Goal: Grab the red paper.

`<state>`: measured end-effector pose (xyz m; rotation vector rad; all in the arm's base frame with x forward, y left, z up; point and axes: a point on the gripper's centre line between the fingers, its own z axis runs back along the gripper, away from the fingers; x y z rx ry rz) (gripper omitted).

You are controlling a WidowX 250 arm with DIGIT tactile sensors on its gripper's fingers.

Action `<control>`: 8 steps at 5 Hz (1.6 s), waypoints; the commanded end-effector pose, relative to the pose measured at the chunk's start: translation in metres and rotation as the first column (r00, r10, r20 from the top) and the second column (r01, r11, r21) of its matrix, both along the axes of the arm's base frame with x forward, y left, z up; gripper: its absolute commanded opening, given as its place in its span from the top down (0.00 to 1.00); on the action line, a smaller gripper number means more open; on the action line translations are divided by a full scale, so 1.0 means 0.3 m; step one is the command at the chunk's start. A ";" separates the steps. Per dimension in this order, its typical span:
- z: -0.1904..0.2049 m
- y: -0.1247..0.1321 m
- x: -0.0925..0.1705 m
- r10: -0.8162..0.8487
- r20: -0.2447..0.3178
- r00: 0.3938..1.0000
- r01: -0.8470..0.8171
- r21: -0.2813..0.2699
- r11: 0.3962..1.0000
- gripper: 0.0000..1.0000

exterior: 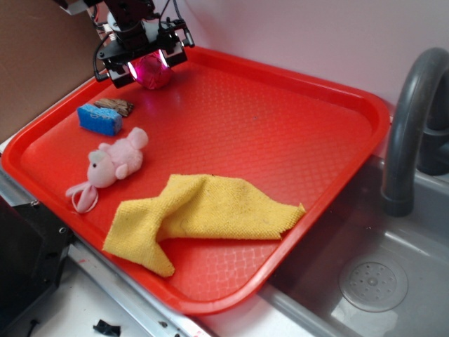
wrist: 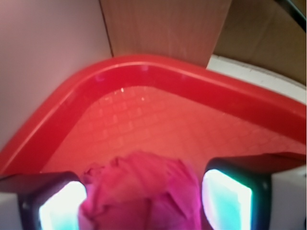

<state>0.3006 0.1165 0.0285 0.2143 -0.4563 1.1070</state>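
The red paper [exterior: 154,74] is a small dark red wrinkled ball at the far left corner of the red tray [exterior: 295,105]. My gripper [exterior: 149,64] stands over it with one finger on each side. In the wrist view the red paper [wrist: 144,184] fills the gap of my gripper [wrist: 144,203]. The lit pads [wrist: 62,208] are at its left and right sides. I cannot tell whether the ball still rests on the tray floor [wrist: 158,120].
A blue sponge [exterior: 99,119] and a brown piece [exterior: 116,106] lie just in front of the gripper. A pink plush toy [exterior: 112,165] and a yellow cloth [exterior: 203,210] lie nearer the front. A sink with a grey faucet [exterior: 410,119] is at the right. A wall stands behind the tray.
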 end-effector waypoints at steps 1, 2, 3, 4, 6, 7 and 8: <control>0.032 0.017 0.017 -0.016 0.031 0.999 0.017 -0.021 1.000 1.00; 0.046 0.010 0.013 -0.010 0.043 0.999 0.011 -0.025 1.000 1.00; 0.176 -0.024 -0.011 -0.089 -0.017 0.996 0.088 -0.061 0.994 1.00; 0.316 -0.110 -0.058 -0.230 -0.075 0.970 0.220 -0.129 0.967 1.00; 0.518 -0.316 -0.232 -0.538 -0.116 0.835 0.490 -0.290 0.822 1.00; 0.600 -0.361 -0.306 -0.612 -0.090 0.786 0.559 -0.321 0.765 1.00; 0.604 -0.352 -0.338 -0.603 -0.122 0.789 0.533 -0.353 0.769 1.00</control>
